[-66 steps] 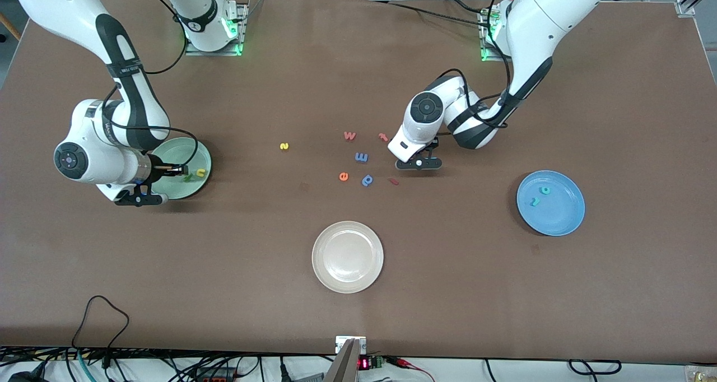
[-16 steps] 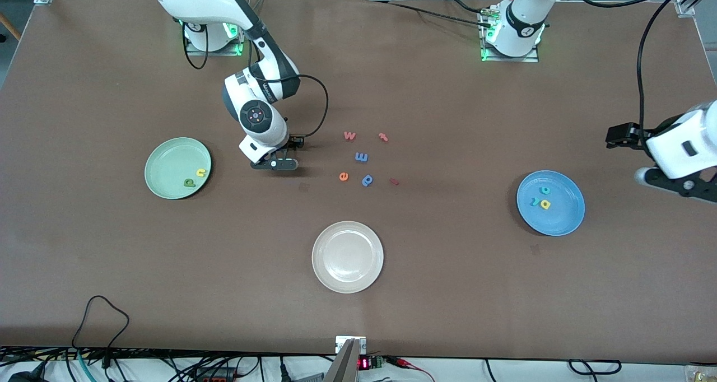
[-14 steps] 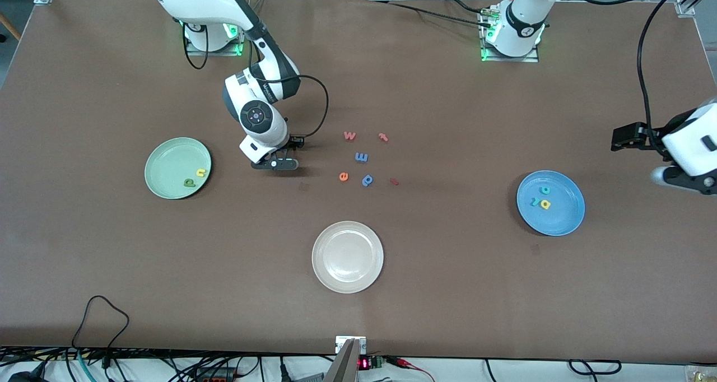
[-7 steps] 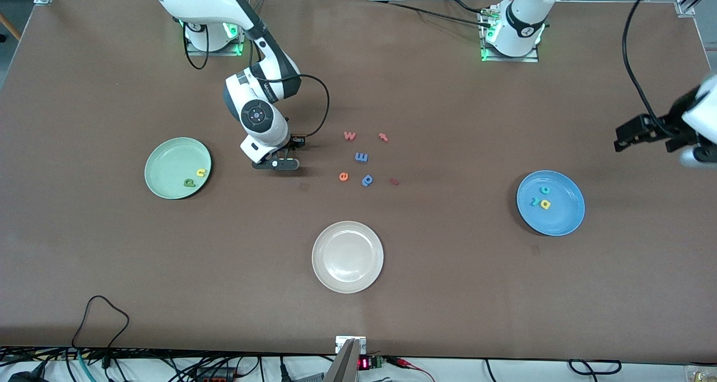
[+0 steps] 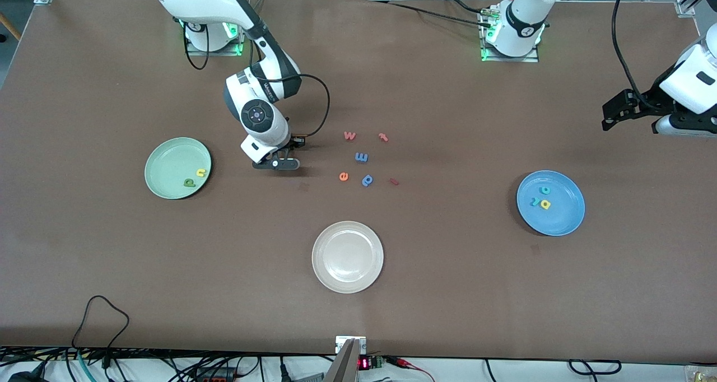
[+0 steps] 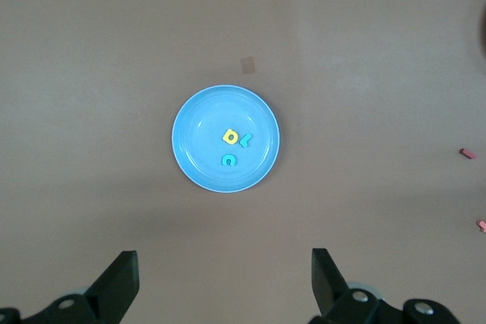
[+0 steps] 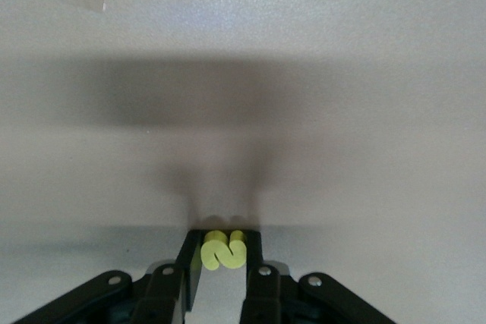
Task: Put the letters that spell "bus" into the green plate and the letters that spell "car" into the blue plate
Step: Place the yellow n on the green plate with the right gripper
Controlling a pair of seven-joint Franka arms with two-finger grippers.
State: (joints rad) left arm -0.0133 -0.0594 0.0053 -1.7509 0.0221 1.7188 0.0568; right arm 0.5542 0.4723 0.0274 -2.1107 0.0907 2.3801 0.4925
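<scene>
A: Where is the right tool (image 5: 278, 162)?

B: Left of centre in the front view, low over the desk (image 5: 448, 292) beside the green plate (image 5: 162, 163), pinching the yellow "s" (image 7: 223, 250).

A: And the left tool (image 5: 609, 115)?

B: At the frame's right edge, above the blue plate (image 5: 566, 219), spread wide and holding nothing.

A: What lies in the plates?

B: The green "b" (image 5: 189, 182) and yellow "u" (image 5: 200, 173) lie in the green one. The teal "c" (image 5: 544, 190), teal "r" (image 5: 535, 201) and yellow "a" (image 5: 545, 204) lie in the blue one.

A: Anything else?

B: Loose letters (image 5: 361, 157) sit mid-frame, with a white plate (image 5: 325, 270) below them.
</scene>
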